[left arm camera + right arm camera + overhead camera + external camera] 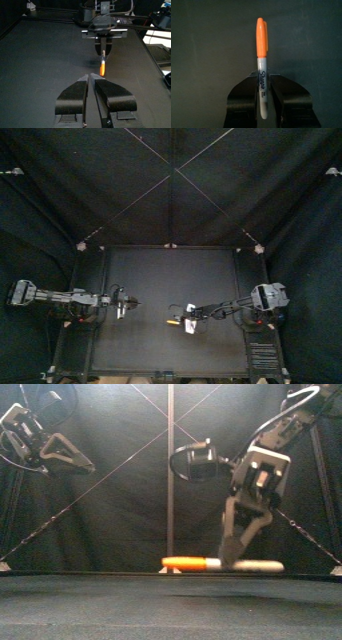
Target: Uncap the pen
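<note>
The marker pen [221,565] is held level, a little above the table's surface, with an orange cap [185,564] and a pale grey barrel [263,566]. My right gripper [231,561] comes down from the upper right and is shut on the barrel just behind the cap. In the right wrist view the pen [261,60] stands out between the jaws, cap [260,37] free ahead of them. My left gripper [56,450] hangs high at the left, shut and holding nothing. Its wrist view looks at the orange cap [103,66] with the right gripper [104,49] behind it.
The black table [147,343] lies bare beneath the pen [175,319]. The left gripper [130,305] and right gripper [191,317] face each other across a short gap at mid-table.
</note>
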